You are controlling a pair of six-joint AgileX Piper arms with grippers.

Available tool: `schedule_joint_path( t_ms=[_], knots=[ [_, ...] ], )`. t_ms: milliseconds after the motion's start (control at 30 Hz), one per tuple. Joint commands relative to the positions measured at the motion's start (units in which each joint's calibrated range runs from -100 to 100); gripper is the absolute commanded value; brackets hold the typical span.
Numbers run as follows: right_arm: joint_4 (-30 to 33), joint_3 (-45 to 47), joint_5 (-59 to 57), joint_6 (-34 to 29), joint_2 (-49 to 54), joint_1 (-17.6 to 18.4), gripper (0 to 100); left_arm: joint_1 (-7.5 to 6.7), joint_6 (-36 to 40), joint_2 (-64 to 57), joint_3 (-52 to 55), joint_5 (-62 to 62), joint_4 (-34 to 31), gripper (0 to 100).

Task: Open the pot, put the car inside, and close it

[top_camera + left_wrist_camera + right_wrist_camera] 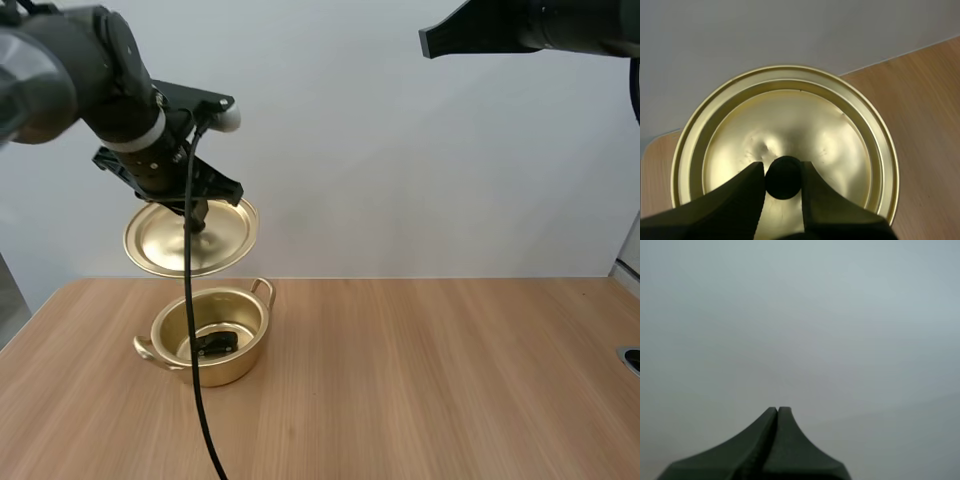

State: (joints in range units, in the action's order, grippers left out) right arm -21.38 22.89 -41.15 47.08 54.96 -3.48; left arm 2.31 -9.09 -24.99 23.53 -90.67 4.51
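A gold pot (207, 335) stands open on the left of the wooden table, with a small dark car (216, 343) lying inside it. Its gold lid (190, 237) hangs tilted in the air just above the pot. My left gripper (197, 222) is shut on the lid's black knob (783, 177), which sits pinched between the two fingertips (755, 176) in the left wrist view, with the lid (790, 135) spreading out behind it. My right gripper (777, 410) is shut on nothing and its fingers lie together as one dark wedge facing a plain pale wall. The right arm (520, 28) is raised high at the upper right.
The wooden table (430, 370) stretches bare to the right of the pot. A dark object (631, 358) sits at the table's right edge.
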Motion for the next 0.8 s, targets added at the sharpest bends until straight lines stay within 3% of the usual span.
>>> schedule_joint_path(
  t_ms=[0, 767],
  knots=[
    [0.01, 0.08, 0.06, -0.1, 0.05, -0.01, 0, 0.04, -0.01, 0.72, 3.27, 3.49, 0.05, 0],
    [0.01, 0.08, 0.06, -0.1, 0.05, -0.01, 0, 0.04, -0.01, 9.95, 8.29, 8.62, 2.94, 0]
  ],
)
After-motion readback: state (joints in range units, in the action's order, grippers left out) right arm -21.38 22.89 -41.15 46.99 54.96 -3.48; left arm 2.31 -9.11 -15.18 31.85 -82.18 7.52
